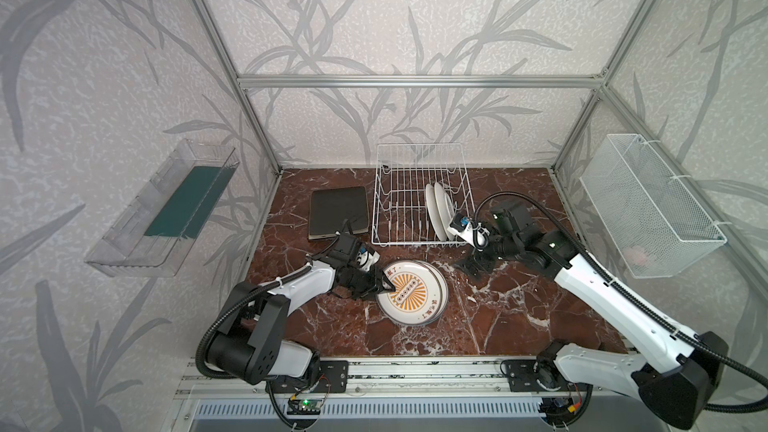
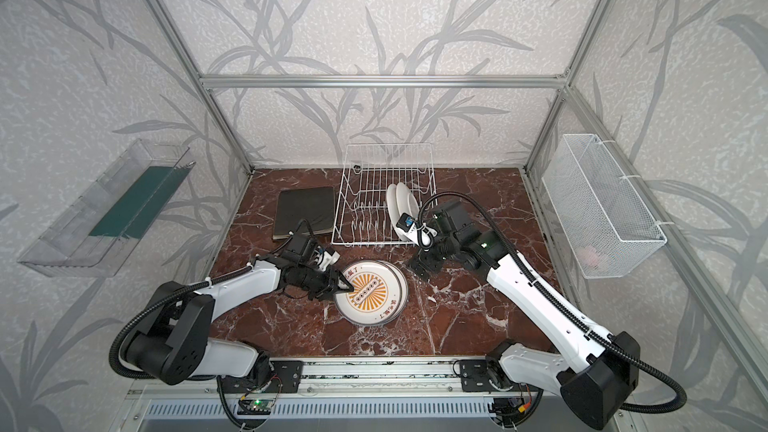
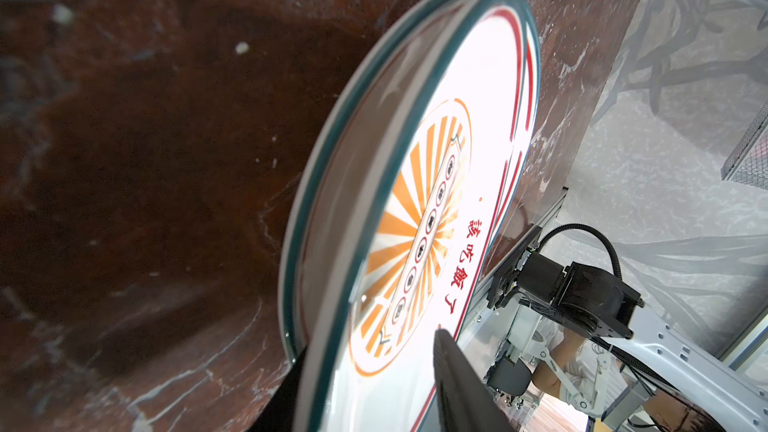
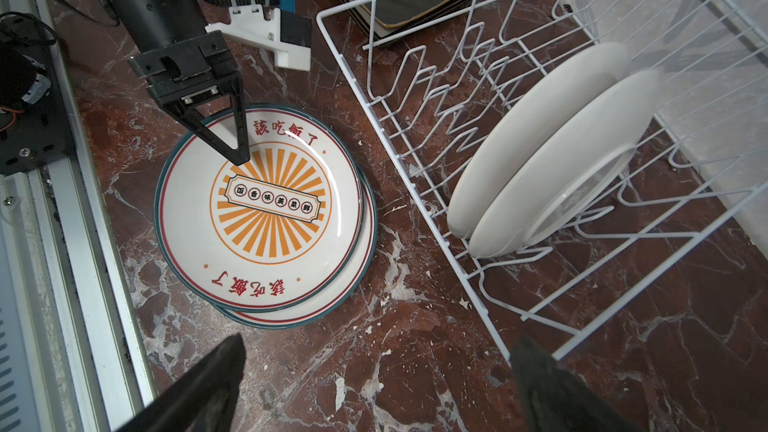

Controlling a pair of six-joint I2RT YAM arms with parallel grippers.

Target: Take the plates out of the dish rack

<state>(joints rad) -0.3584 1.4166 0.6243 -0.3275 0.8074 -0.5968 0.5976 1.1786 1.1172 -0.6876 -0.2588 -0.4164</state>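
Right pincer (image 4: 380, 344) (wide open, holding nothing) hangs with the dish rack (image 4: 352, 76) just beside it. Left pincer (image 3: 370, 342) sits open, fingers (image 3: 453, 376) loose around the top round plate (image 4: 266, 243) rim.

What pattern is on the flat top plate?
The plate bears an orange sunburst with red lettering; clearest in the right wrist view.

Both top views are looking steeply down from high above the front rail (image 1: 415, 376), covering the whole marble table (image 1: 519, 326). The left wrist camera is sitting close to the stacked round plates (image 3: 490, 160), viewing them nearly edge-on. The right wrist camera is looking down from farther back, sharing that stack plus the dish rack (image 4: 436, 118).
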